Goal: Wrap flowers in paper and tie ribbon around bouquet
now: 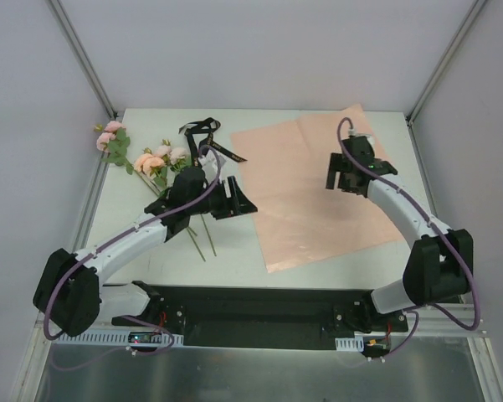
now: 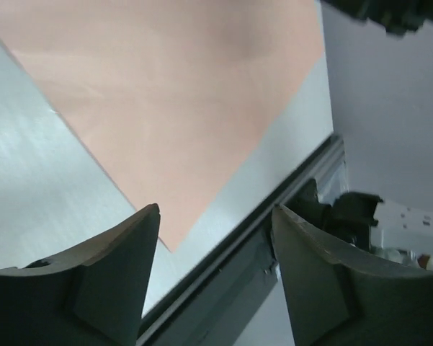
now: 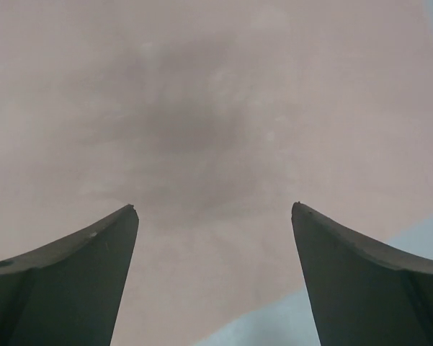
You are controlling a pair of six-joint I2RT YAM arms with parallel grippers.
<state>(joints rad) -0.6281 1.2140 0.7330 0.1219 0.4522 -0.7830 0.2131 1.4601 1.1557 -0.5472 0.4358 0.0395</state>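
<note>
Left gripper, top view: jaws apart with nothing between them, poised over the white table just beside the left edge of the pink paper. In its wrist view the left gripper frames the near corner of the paper between two separated dark fingers; no contact with the sheet is visible.

Right gripper, top view: above the right half of the paper, at about 3 o'clock from the left gripper. In its wrist view the right gripper stands wide apart and empty, and the paper fills nearly the whole field with a soft shadow at its centre. The fingertips do not touch the sheet.

The paper lies flat and unfolded, one corner pointing to 12 o'clock and reaching the far edge of the table.

The flowers lie loose on the table at about 9 o'clock from the paper, apart from it. The blossoms point to 10 o'clock and the thin stalks run toward 5 o'clock, passing under the left arm.

The black ribbon lies in a loose tangle between the blossoms and the paper, at about 11 o'clock from the left gripper, with one end just beside the paper's left edge.
</note>
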